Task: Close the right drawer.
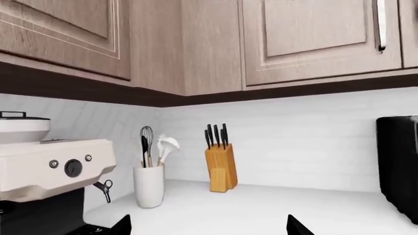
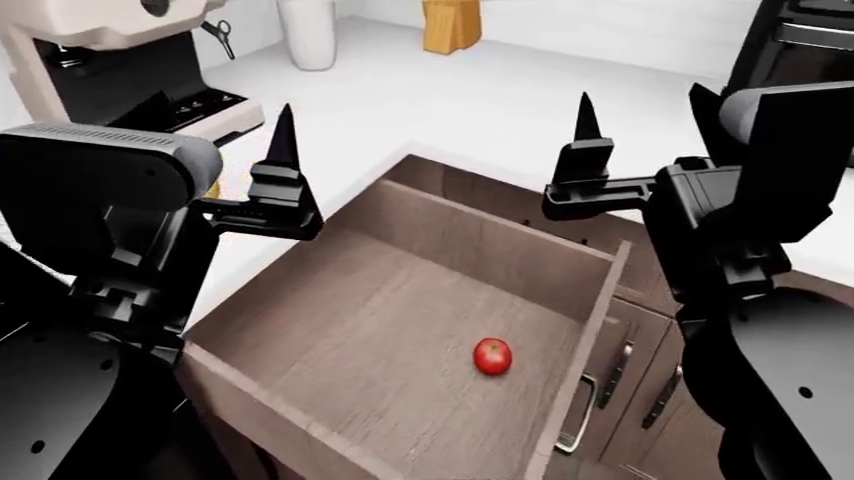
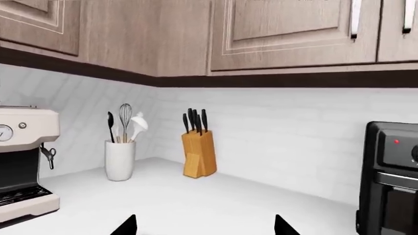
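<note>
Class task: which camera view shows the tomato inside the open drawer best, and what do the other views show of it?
The head view: the tomato lies in plain sight on the floor of the open right drawer. Both wrist views face the backsplash and upper cabinets and show nothing of it.

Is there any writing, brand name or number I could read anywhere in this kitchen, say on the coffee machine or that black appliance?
None can be read.
Coffee machine: only plain knobs and a small gauge, its markings too small to read.
Black appliance: a red light, no label.
Knife block, cabinets, the right drawer: no text.

right drawer [image 2: 387, 330]: matt grey-brown wood grain
handle [image 2: 578, 415]: silver metal, smooth
countertop [image 2: 441, 100]: smooth white
tomato [image 2: 493, 356]: glossy
</note>
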